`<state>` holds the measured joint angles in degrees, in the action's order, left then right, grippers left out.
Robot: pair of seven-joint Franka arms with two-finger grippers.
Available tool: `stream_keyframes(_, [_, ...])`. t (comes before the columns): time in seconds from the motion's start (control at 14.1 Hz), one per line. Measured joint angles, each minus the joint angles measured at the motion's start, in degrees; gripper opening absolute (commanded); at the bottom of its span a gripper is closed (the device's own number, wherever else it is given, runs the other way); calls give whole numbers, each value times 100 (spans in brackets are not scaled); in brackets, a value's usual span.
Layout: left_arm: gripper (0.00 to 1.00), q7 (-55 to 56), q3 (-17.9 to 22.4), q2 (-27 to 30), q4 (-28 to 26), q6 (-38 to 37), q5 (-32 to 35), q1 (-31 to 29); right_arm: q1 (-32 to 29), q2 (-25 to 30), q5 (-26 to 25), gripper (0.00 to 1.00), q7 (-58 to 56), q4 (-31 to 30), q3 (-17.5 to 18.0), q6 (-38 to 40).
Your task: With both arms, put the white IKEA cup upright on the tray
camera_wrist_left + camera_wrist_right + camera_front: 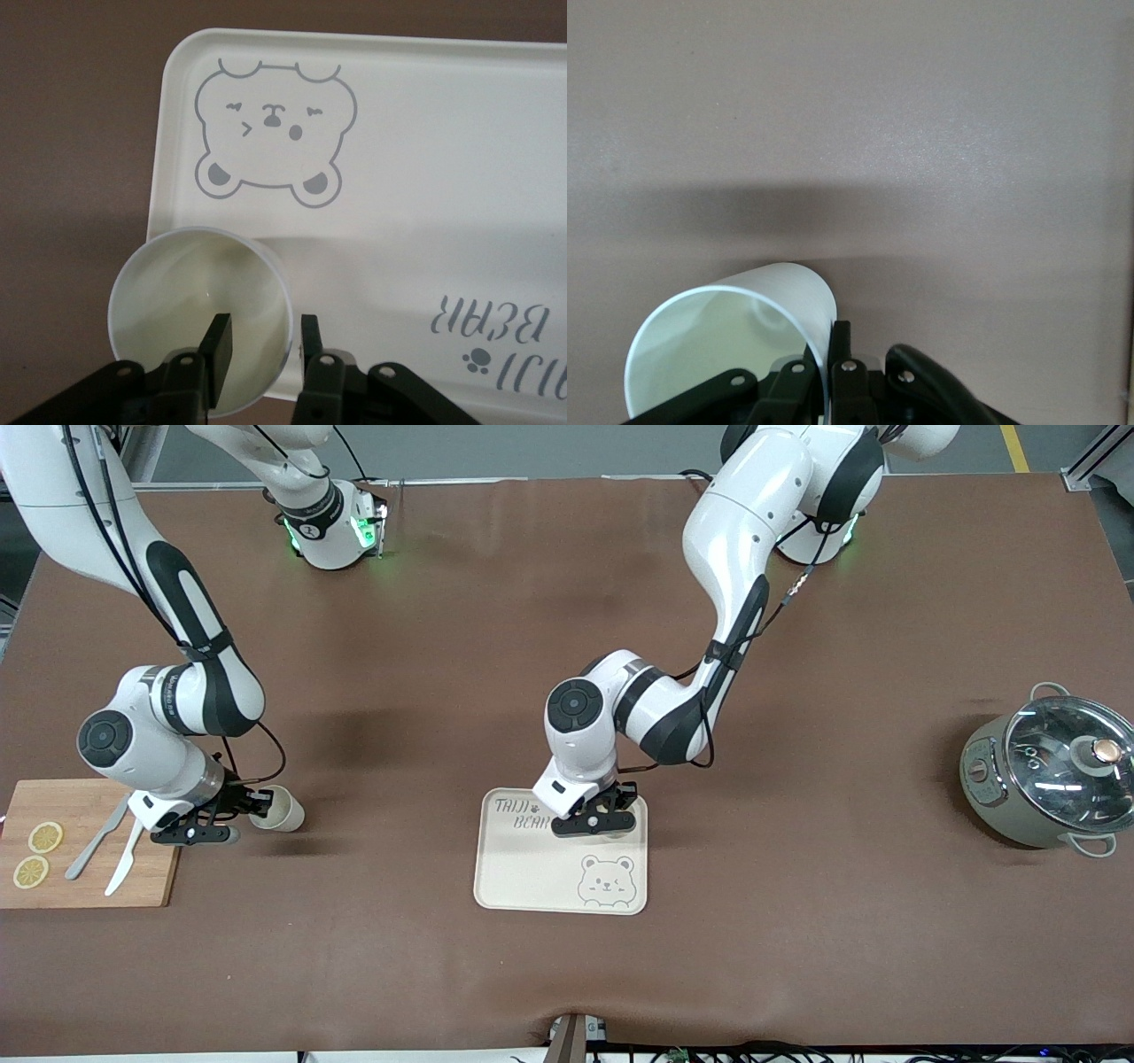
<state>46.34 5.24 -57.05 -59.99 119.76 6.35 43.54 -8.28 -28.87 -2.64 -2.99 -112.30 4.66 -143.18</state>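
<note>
A white cup (622,832) (190,301) stands upright on the cream bear tray (532,877) (425,177), near the tray's edge toward the left arm's end. My left gripper (602,824) (263,323) hangs over it, open, with one finger inside the rim and one outside, gaps showing. Another white cup (282,810) (744,319) lies tipped on its side just above the brown table beside the cutting board. My right gripper (261,804) (828,332) is shut on that cup's wall at the rim.
A wooden cutting board (151,868) with two lemon slices (37,855), a knife and a grey utensil lies at the right arm's end. A grey pot with a glass lid (1050,775) stands at the left arm's end. Brown cloth covers the table.
</note>
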Motion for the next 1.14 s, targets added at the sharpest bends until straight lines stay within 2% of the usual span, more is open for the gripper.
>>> stream_keyframes(0.28, [42, 0, 0, 3, 77, -99, 0, 5, 0, 8, 0, 0, 0, 10, -3, 41])
stream_keyframes(0.78, [44, 0, 0, 94, 150, -160, 0, 6, 0, 661, -1, 0, 0, 400, -4, 1522])
stream_keyframes(1.14, [44, 0, 0, 235, 156, -328, 0, 6, 0, 798, -1, 0, 0, 451, -4, 1738])
